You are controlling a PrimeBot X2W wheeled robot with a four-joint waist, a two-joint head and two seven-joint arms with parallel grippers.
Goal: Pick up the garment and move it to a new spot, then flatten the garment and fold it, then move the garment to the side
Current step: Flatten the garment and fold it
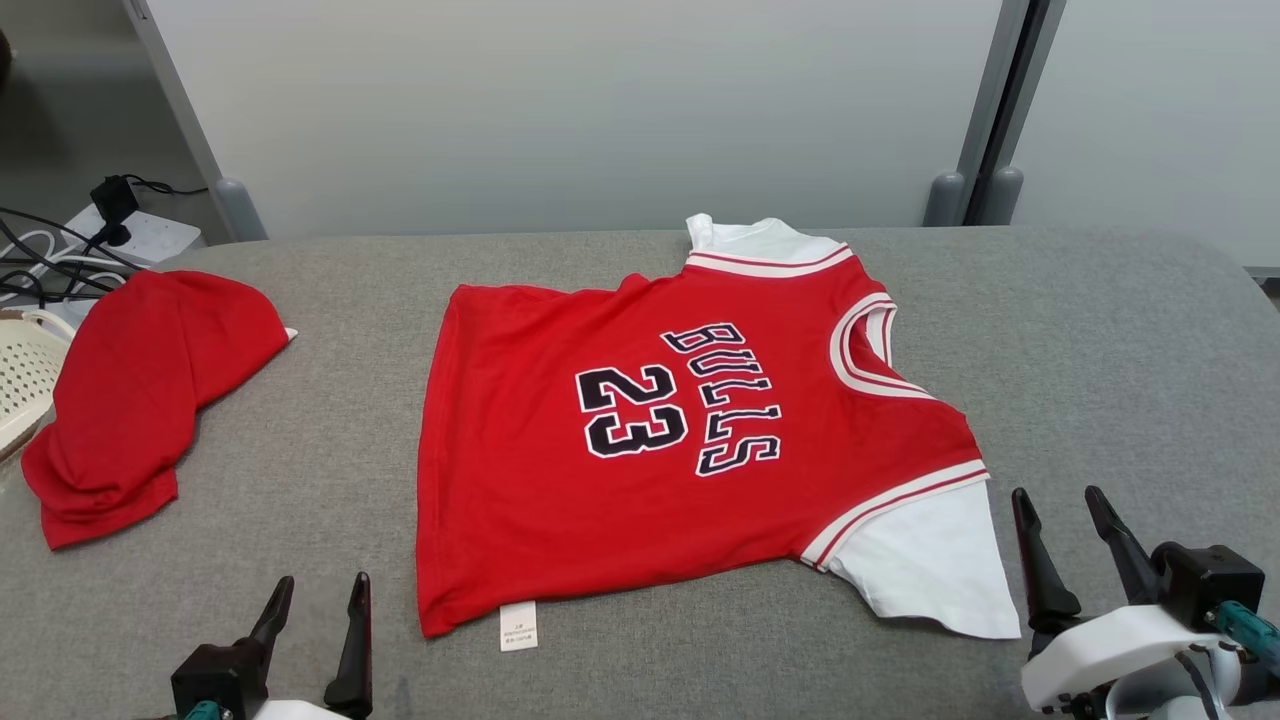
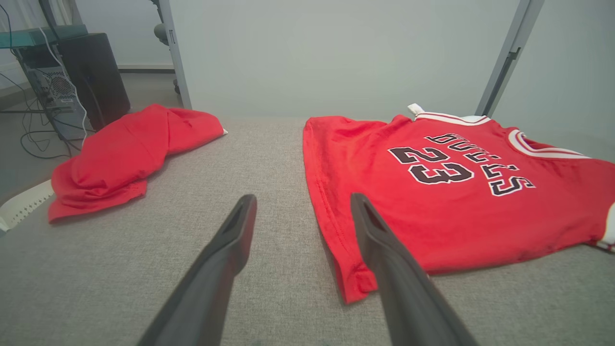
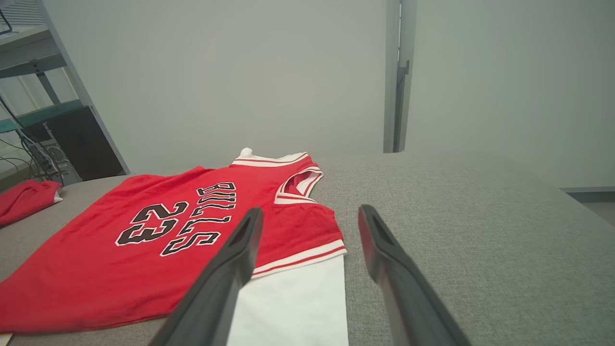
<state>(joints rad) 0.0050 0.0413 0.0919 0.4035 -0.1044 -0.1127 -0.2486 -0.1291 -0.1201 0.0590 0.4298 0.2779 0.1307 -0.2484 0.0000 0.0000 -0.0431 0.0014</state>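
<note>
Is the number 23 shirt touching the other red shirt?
Apart. The head view shows a strip of bare grey table between the jersey and the crumpled red shirt.

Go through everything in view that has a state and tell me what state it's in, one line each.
Bulls jersey: spread out on the table, print up, unfolded.
Red garment: bunched up at the table's left end.
Left gripper: open, empty, by the jersey's hem.
Right gripper: open, empty, beside the white sleeve.

Jersey [image 1: 560, 500] on table [image 1: 1100, 350], second garment [image 1: 140, 390] to its left
</note>
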